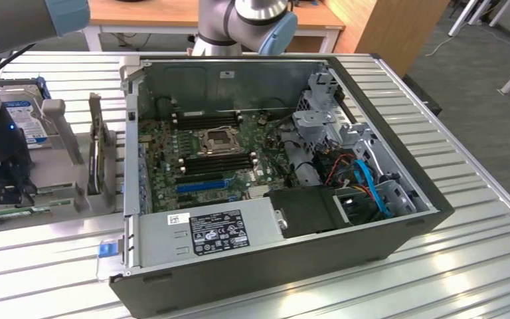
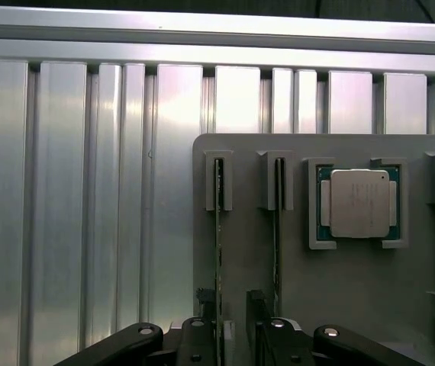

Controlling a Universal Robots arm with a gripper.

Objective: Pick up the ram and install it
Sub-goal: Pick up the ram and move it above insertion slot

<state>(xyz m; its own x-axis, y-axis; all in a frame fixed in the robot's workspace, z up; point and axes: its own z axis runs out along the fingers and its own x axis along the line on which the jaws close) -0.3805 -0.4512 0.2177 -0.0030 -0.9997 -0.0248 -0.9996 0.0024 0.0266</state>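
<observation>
My hand (image 2: 229,306) hangs low over the grey holder (image 2: 249,244) on the ribbed metal worktop (image 2: 65,198), its fingers (image 2: 204,302) standing apart and clamped on nothing. The ram (image 2: 219,229) stands on edge in the holder's end slot, running between my 2 fingers but lying closer to one of them than to the other.

What worries me:
- Being off-centre, I judge that a squeeze from here would shove the thin board sideways against its slot ends before both fingers meet it, so it could tilt or jam.
- A second stick (image 2: 278,229) stands just beside my other finger, on its outer side; any drift that way could knock it.
- The board offers only a narrow edge to grip, so it may slip or swing.
- The black memory slots (image 1: 215,163) sit deep in the computer case (image 1: 352,219), well apart from here, with walls and cables to snag on.

Writing: the processor (image 2: 359,202) bears faint marks I cannot read. The power supply label (image 1: 220,232) and the blue label on the hard drive (image 1: 20,119) carry print too small to make out
</observation>
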